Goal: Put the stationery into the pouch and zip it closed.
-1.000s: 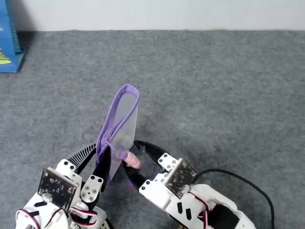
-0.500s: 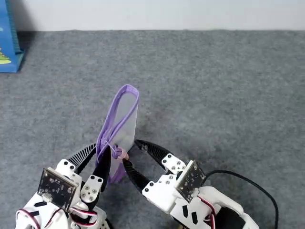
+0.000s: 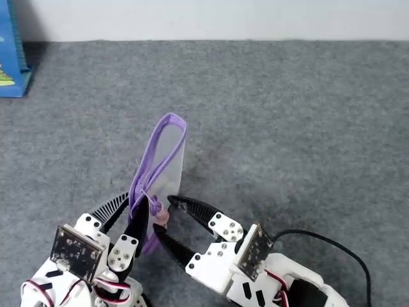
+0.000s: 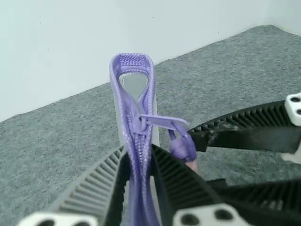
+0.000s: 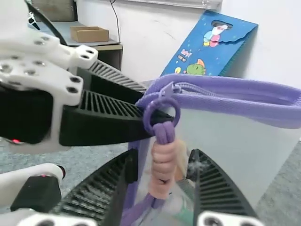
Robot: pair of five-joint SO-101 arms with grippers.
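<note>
1. My left gripper [image 4: 139,165]: jaws narrow, clamped on the near end of the pouch [image 3: 167,153] across its purple zip edge. It holds the pouch up on edge, with the far end out over the carpet [image 3: 287,128].

2. My right gripper [image 5: 162,188]: jaws wide, one finger on each side of the pink charm [image 5: 162,170] and touching nothing I can be sure of. The charm hangs from the zipper pull [image 5: 162,112], just beside my left jaws.

3. Pouch contents: seen dimly through the translucent wall; I cannot tell which stationery is inside.

4. Step in hand, by my judgement: zipping closed. I should close my right jaws squarely on the charm or on the ring above it, not on the pouch fabric. Then draw along the line of the zip toward the far end, while my left grip resists so the teeth stay taut and do not buckle.

5. Surface: grey carpet.

6. Room: a white wall [image 3: 211,19] behind and a blue printed box [image 3: 9,57] at the carpet's far corner.
</note>
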